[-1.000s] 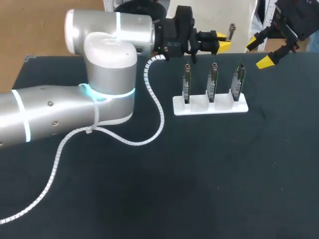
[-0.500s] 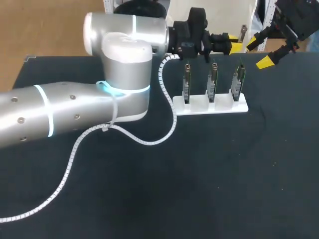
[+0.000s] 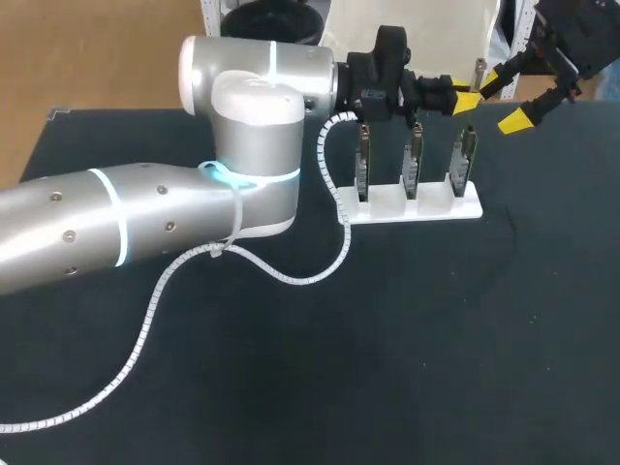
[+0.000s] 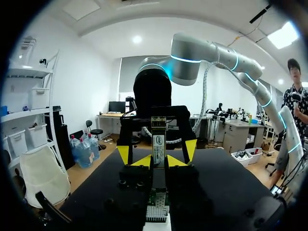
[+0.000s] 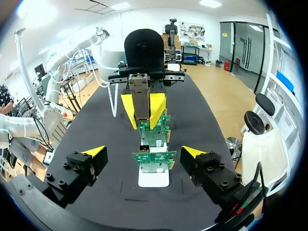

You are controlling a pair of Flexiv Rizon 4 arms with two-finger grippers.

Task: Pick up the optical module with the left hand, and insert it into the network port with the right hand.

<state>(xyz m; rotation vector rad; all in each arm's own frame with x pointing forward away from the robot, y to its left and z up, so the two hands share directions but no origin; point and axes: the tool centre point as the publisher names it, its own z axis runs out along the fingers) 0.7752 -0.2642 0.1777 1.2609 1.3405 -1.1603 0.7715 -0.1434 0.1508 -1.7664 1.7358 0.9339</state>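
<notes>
Above the white slotted stand point(image 3: 387, 207) of three upright green circuit boards point(image 3: 415, 160) on the black desk point(image 3: 436, 339), the small silvery optical module point(image 5: 141, 96) is clamped upright in the left claw point(image 3: 461, 95), seemingly presented for handover to the right claw point(image 3: 502, 101), which is spread open facing it.

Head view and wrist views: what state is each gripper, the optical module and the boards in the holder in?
left gripper: shut on the optical module
optical module: held off the table, upright between the fingers, not inserted
right gripper: open, holding nothing
circuit boards: three, standing upright in the white holder
</notes>
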